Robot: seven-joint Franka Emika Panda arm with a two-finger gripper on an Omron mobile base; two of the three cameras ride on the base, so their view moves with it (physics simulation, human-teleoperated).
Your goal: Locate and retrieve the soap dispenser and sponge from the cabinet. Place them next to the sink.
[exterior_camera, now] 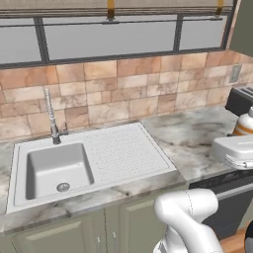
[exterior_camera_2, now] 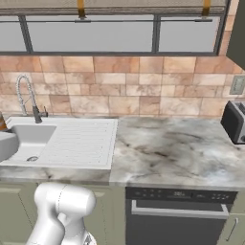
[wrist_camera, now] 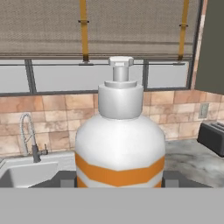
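The soap dispenser [wrist_camera: 119, 144], white with orange bands and a white pump top, stands upright and close in the hand view. My gripper [wrist_camera: 118, 181] is shut on its lower body, one dark finger on each side. In the left base view the dispenser [exterior_camera: 245, 123] sits at the right edge above the marble counter, to the right of the sink [exterior_camera: 123, 150]. The white sink has one basin, a ribbed drainboard and a chrome coil faucet [exterior_camera: 51, 116]. In the right base view the sink [exterior_camera_2: 81, 141] lies at the left. A sage-green cabinet [wrist_camera: 212, 43] edge shows at upper right. The sponge is out of view.
A dark toaster [exterior_camera_2: 234, 122] stands on the counter at the far right against the tiled wall. A dishwasher front [exterior_camera_2: 179, 215] sits below the counter. Bare marble counter [exterior_camera_2: 167, 148] stretches between the drainboard and the toaster. Windows run above the backsplash.
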